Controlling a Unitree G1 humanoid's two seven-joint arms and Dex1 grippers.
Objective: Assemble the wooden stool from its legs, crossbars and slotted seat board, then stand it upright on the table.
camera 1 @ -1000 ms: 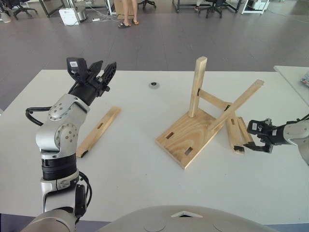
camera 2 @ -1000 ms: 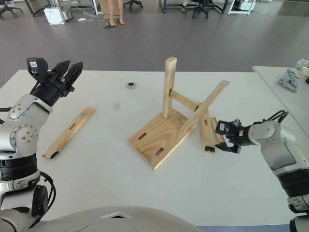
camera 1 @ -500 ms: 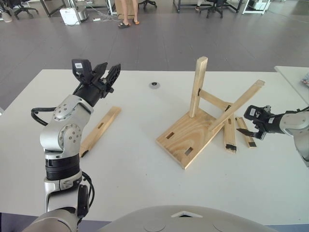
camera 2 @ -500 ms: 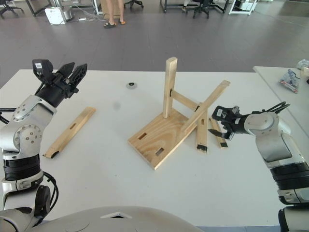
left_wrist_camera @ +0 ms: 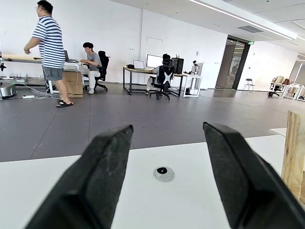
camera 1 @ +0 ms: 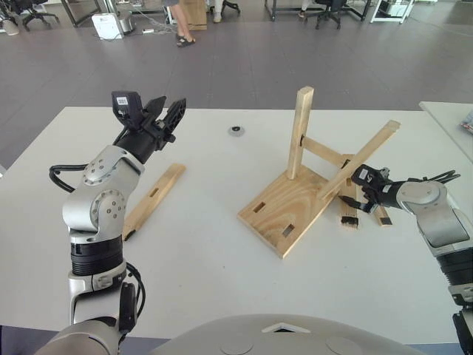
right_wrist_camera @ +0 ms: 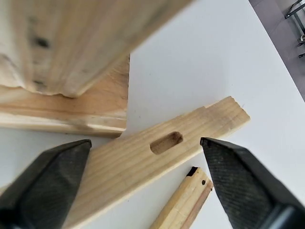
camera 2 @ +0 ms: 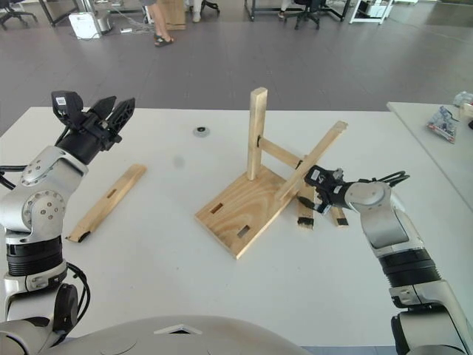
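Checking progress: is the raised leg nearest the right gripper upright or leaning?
Leaning: the leg slants from the seat board, unlike the upright leg.

Open-plan office: desks, monitors, swivel chairs.

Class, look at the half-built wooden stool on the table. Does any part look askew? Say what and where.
Yes. One pale wooden leg stands upright on the flat slotted seat board, but the second wooden leg, joined to it by a crossbar, leans steeply toward the robot's right instead of standing square.
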